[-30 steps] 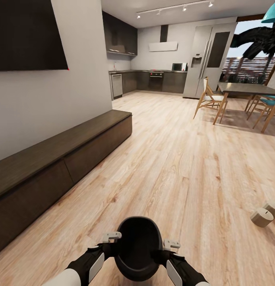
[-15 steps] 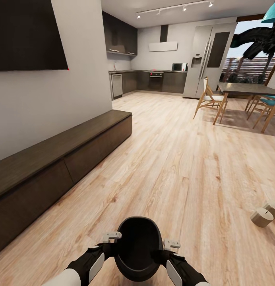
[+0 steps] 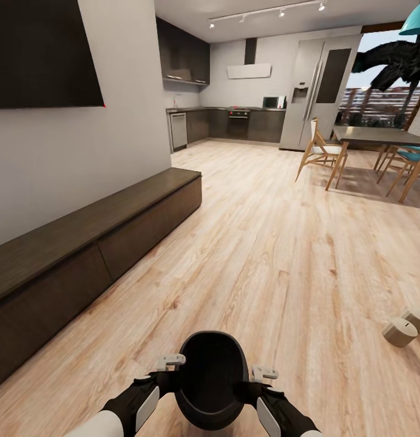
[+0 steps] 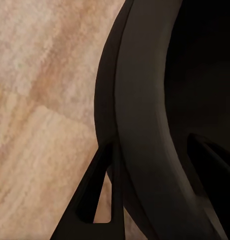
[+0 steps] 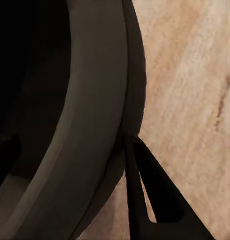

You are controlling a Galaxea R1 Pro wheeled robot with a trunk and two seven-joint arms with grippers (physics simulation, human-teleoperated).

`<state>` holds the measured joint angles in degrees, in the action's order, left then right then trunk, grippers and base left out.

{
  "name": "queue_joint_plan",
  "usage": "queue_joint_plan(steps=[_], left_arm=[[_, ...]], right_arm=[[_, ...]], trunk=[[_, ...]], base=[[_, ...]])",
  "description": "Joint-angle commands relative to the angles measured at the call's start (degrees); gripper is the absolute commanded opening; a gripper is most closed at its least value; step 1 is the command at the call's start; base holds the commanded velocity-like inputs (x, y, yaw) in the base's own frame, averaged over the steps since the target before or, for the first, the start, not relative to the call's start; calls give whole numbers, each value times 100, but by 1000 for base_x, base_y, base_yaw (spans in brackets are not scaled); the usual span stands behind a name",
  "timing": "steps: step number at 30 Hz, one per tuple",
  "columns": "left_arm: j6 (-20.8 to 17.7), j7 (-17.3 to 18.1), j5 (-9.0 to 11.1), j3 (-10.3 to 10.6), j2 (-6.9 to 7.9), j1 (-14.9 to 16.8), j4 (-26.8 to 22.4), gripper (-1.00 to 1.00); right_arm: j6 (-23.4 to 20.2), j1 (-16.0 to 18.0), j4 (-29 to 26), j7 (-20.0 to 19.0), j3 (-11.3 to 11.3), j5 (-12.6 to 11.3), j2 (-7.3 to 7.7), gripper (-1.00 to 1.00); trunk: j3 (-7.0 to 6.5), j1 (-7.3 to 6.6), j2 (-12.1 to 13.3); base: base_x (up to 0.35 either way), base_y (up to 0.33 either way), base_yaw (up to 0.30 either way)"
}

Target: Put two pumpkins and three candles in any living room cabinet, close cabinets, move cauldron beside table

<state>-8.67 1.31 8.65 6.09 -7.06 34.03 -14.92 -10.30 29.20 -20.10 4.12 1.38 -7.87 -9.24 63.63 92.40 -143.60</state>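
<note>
Almost nothing has shifted over the last second: the room sits where it did, and only the right gripper (image 3: 266, 377) has shifted a touch outward at the cauldron's rim. The left gripper (image 3: 168, 363) holds the opposite side, so the cauldron (image 3: 211, 379) hangs between the two arms, low in front of the robot. In each wrist view a dark finger runs down the outside of the black wall with the rim wedged against it, so both grippers look clamped on the cauldron (image 4: 144, 130), one per side, its hollow dark and bare as far as I can see.

Beyond it, pale plank floor (image 3: 277, 243) runs toward the kitchen. The cabinet (image 3: 82, 255) stretches along the wall on the left, its fronts shut, under the black TV screen (image 3: 43, 51). Two candles (image 3: 399, 332) lie on the floor well off to the right, touching or nearly so; I cannot tell which. The dining table (image 3: 380, 136) and chairs stand further back on that side.

I judge the step in hand to be carrying the cauldron to the coffee table. The next move calls for turning the base to find that table, keeping both grips even so the pot does not tilt, then lowering it close beside the legs.
</note>
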Motion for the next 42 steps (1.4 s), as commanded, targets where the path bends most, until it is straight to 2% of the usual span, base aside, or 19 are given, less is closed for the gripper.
queue_joint_plan(steps=[1, 26, 31, 39, 42], left_arm=[[-30, -8, 84, 103, 4, -2, -3, -100], [-30, -8, 84, 103, 6, -2, -2, -100], [-30, -8, 84, 103, 5, -2, -2, -100], [-30, -8, 84, 103, 8, -2, -2, -100], [-30, -8, 84, 103, 9, -2, -4, -100]], right_arm=[[-25, -2, -12, -27, 47, -171, -60, -100], [-25, -2, -12, -28, 47, -197, -60, -100], [-25, -3, -12, -29, 47, -197, -60, -100], [-25, -3, -12, -31, 47, -197, -60, -100], [-21, -2, -12, -33, 47, -197, -60, -100]], trunk=[[5, 0, -1], [5, 0, -1], [-105, -13, 5], [-105, -13, 5], [-172, -21, 9]], base=[[0, 0, 0], [0, 0, 0], [0, 0, 0], [0, 0, 0], [0, 0, 0]])
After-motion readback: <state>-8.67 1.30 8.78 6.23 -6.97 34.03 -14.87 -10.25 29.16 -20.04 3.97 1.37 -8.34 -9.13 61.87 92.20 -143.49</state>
